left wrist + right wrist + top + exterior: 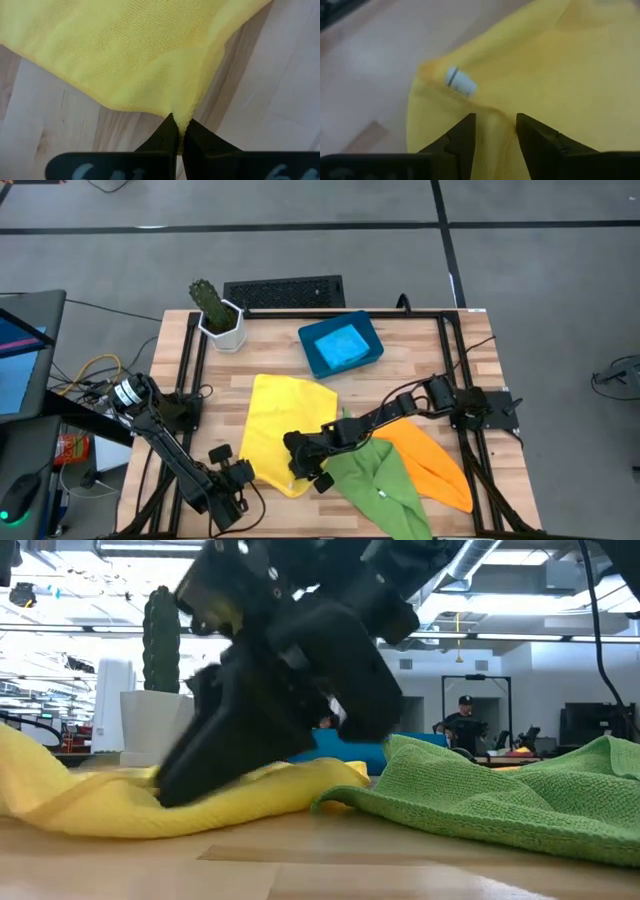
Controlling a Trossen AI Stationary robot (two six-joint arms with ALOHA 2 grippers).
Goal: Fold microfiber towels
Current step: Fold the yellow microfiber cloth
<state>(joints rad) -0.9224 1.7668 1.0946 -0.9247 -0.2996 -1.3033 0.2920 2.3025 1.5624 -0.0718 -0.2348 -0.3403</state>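
While the left gripper (179,131) pinches the yellow towel (278,420) at 7 o'clock, the right gripper (495,132) is closing on the towel's edge; pulling may undo the fold.

Wooden table (470,370) with black rail frame (445,315) along its edges. Potted cactus (208,300) in white pot (225,328) at far left corner, upright; also seen in low view (160,640). Dark-blue tray (368,332) near the far edge, middle. Black keyboard (284,291) just beyond the table's far edge. Monitor (20,345) and cables (90,368) off to the left. Person (463,720) in the room behind, at a desk.
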